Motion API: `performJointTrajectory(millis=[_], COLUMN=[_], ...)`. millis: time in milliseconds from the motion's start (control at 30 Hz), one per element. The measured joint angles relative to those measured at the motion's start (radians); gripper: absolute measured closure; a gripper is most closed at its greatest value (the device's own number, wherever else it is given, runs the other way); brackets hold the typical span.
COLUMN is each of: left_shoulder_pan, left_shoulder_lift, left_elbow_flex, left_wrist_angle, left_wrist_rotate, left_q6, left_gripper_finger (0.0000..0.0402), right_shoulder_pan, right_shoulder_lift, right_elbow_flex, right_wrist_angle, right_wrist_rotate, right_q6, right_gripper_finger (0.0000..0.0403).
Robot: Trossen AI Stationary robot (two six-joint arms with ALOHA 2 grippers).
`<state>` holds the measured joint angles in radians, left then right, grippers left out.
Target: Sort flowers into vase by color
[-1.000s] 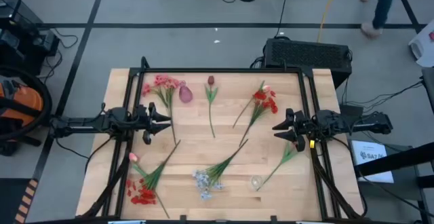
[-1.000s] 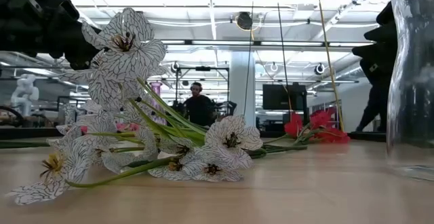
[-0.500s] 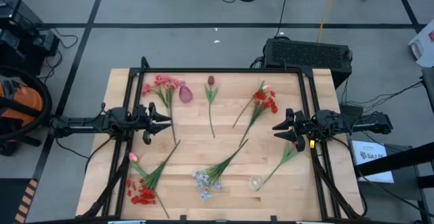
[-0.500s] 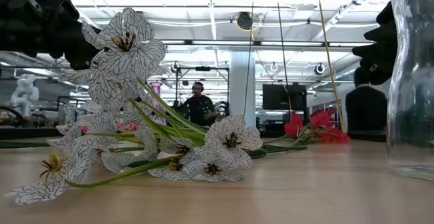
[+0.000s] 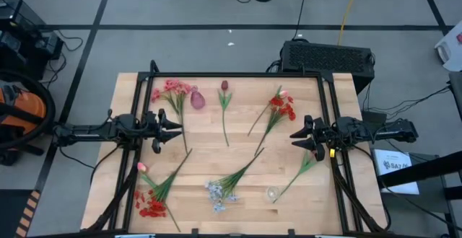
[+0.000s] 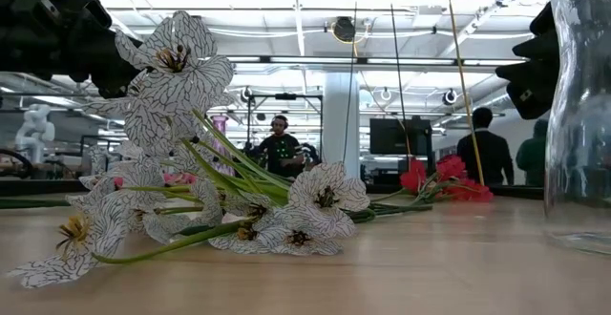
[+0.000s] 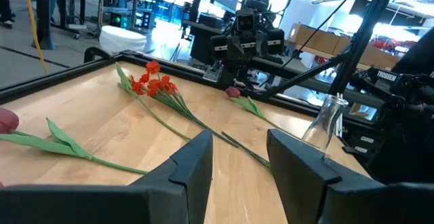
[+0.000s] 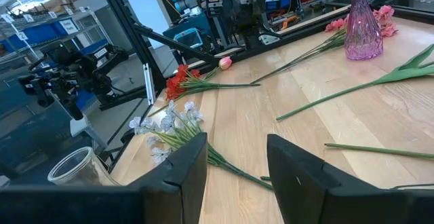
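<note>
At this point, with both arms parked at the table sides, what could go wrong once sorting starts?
The pink vase stands right against the pink flower spray, so lifting that spray might tip it. The blue-white bunch lies with its stems crossing another stem; pulling one may drag the other. The clear glass vase sits beside a stem near the right pincer and could get knocked.

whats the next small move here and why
Probably the right gripper should reach for the red flowers lying ahead of it. Both grippers hover open and empty, the left gripper across the table, and no flower is in the vase.
</note>
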<state>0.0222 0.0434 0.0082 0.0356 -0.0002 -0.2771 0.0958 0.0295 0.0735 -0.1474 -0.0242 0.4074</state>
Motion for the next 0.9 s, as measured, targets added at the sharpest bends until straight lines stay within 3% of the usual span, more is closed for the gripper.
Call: performJointTrajectory(millis=[533, 833, 900], left_shoulder_pan=[0.000, 0.000, 0.000], left_shoulder_lift=[0.000, 0.000, 0.000], left_elbow_flex=[0.000, 0.000, 0.000], left_wrist_angle=[0.000, 0.000, 0.000], left_wrist_rotate=[0.000, 0.000, 0.000], left_q6=[0.000, 0.000, 0.000], left_gripper_finger=[0.0254, 0.0254, 0.0254], right_shoulder_pan=[0.000, 0.000, -0.001], right_shoulder_lift=[0.000, 0.004, 0.006], right_elbow_flex=[0.000, 0.000, 0.000], right_wrist_angle=[0.009, 0.091, 0.128], right_wrist_rotate=[0.005, 0.417, 0.445], right_q6=[-0.001, -0.043, -0.044], right_gripper_finger=[0.0259, 0.0259, 0.0259])
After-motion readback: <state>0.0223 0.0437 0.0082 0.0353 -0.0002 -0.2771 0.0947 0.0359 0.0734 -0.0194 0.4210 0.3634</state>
